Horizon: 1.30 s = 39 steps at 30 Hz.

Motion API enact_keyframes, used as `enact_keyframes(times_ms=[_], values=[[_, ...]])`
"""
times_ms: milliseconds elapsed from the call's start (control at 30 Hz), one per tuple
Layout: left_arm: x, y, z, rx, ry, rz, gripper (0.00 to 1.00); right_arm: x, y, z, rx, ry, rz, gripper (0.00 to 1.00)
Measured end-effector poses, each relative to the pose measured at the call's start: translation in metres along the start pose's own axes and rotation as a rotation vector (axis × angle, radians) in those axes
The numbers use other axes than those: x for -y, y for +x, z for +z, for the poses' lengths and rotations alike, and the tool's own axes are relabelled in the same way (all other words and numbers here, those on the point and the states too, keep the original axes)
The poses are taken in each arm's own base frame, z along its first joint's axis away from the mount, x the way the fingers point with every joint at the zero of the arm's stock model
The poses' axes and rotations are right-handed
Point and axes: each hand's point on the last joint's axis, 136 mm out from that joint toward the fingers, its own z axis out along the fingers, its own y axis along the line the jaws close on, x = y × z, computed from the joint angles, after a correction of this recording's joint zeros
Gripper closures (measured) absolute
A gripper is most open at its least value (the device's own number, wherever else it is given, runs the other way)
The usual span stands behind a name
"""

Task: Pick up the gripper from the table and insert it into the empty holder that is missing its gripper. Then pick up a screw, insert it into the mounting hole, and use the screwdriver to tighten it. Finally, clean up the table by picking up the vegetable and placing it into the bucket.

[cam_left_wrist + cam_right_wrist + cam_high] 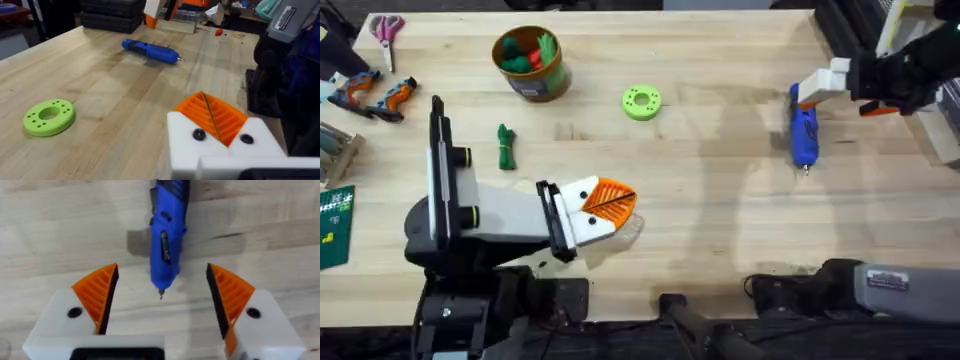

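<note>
The blue screwdriver (804,135) lies at the right of the table, its bit toward the front edge. My right gripper (842,98) hovers open over it. In the right wrist view the screwdriver (166,235) sits between the spread orange pads (97,292), untouched, with the gripper (162,280) straddling its bit end. My left gripper (612,205) rests low near the front middle, shut, pads pressed together (210,115) with nothing seen between them. The dark green vegetable (505,147) lies on the table below the bucket (530,62). The loose gripper piece, holder and screw are out of view.
A lime-green ring (641,102) lies mid-table, also near my left gripper (49,116). Orange-handled pliers (375,95) and scissors (387,30) sit at the far left. A green board (335,225) is at the left edge. The bucket holds green and orange toys.
</note>
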Motion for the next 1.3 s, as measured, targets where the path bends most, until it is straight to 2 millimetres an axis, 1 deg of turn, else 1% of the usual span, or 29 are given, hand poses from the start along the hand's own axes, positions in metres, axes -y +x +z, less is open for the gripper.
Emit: enact_keyframes(times_ms=[167, 367, 533, 567, 800, 1133, 1300], values=[[0.000, 0.000, 0.000, 0.000, 0.000, 0.000, 0.986, 0.011, -0.013, 0.035, -0.029, -0.002, 0.006, 0.008], [0.000, 0.000, 0.000, 0.000, 0.000, 0.000, 0.986, 0.012, -0.027, 0.074, -0.045, -0.011, -0.016, 0.008], [0.000, 0.000, 0.000, 0.000, 0.000, 0.000, 0.986, 0.012, -0.028, 0.096, -0.067, -0.013, -0.024, 0.009], [0.000, 0.000, 0.000, 0.000, 0.000, 0.000, 0.986, 0.012, -0.027, 0.105, -0.085, -0.014, -0.027, 0.009], [0.000, 0.000, 0.000, 0.000, 0.000, 0.000, 0.986, 0.013, -0.021, 0.126, -0.128, -0.016, -0.036, 0.008], [0.000, 0.000, 0.000, 0.000, 0.000, 0.000, 0.986, 0.013, -0.025, 0.126, -0.114, -0.013, -0.039, 0.023], [0.000, 0.000, 0.000, 0.000, 0.000, 0.000, 0.986, 0.014, -0.032, 0.128, -0.084, -0.010, -0.040, 0.066]])
